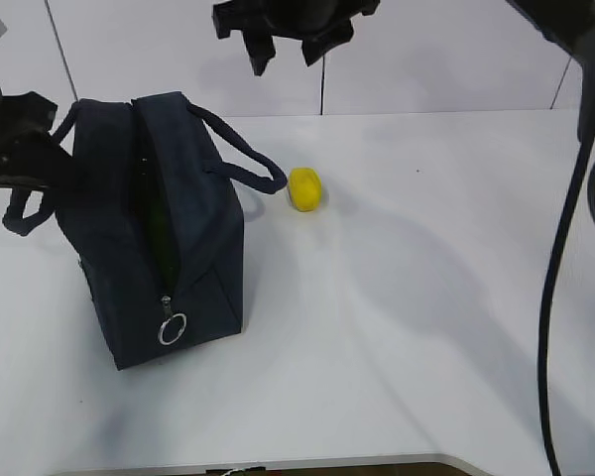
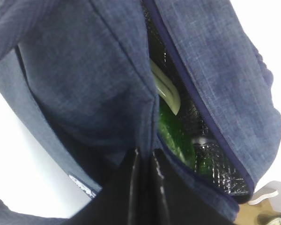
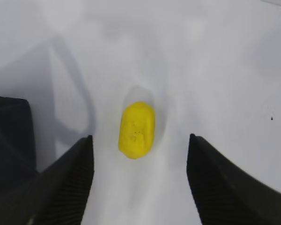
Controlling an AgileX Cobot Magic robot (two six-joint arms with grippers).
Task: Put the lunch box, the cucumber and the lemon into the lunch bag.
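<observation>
The navy lunch bag (image 1: 169, 228) stands at the left of the white table with its top zipper open. My left gripper (image 1: 40, 139) is shut on the fabric edge of the bag's opening (image 2: 145, 157). In the left wrist view the dark green cucumber (image 2: 175, 133) and the pale green lid of the lunch box (image 2: 166, 91) lie inside the bag. The yellow lemon (image 1: 304, 188) lies on the table just right of the bag's handle. My right gripper (image 1: 290, 52) hangs open high above the lemon (image 3: 136, 130), which shows between and just ahead of its fingers, untouched.
A silver ring pull (image 1: 172, 328) hangs at the bag's near end. One loop handle (image 1: 248, 164) droops toward the lemon. A black cable (image 1: 555, 297) runs down the right side. The table's front edge (image 1: 278, 464) is close.
</observation>
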